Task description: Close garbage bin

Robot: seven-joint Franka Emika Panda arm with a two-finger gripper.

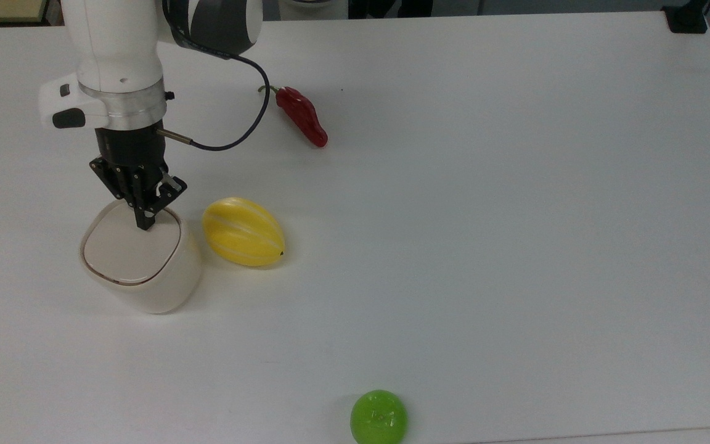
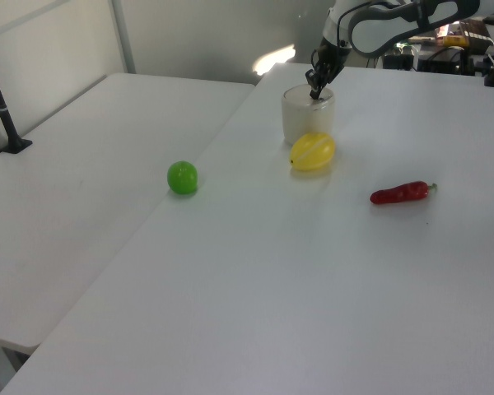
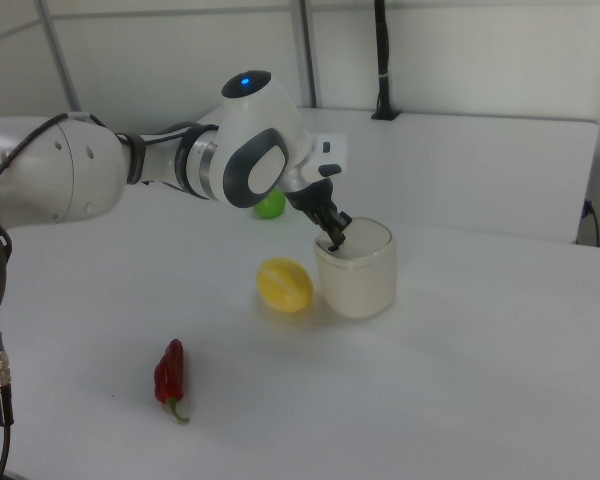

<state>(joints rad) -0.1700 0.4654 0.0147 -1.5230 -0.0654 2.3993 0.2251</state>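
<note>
One gripper (image 1: pixel 145 223), fingers pressed together, bore on the lid's far edge, the closing press apparently in its last stage; next it likely needed only to lift clear. The garbage bin (image 1: pixel 164 287), cream-white with its beige lid flat, stood beside the yellow melon at the top view's left.

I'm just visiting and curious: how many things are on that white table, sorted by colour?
Red: 1, the chili pepper
Yellow: 1, the melon
Green: 1, the ball
Cream-white: 1, the garbage bin, with the gripper at its lid
Total: 4
</note>
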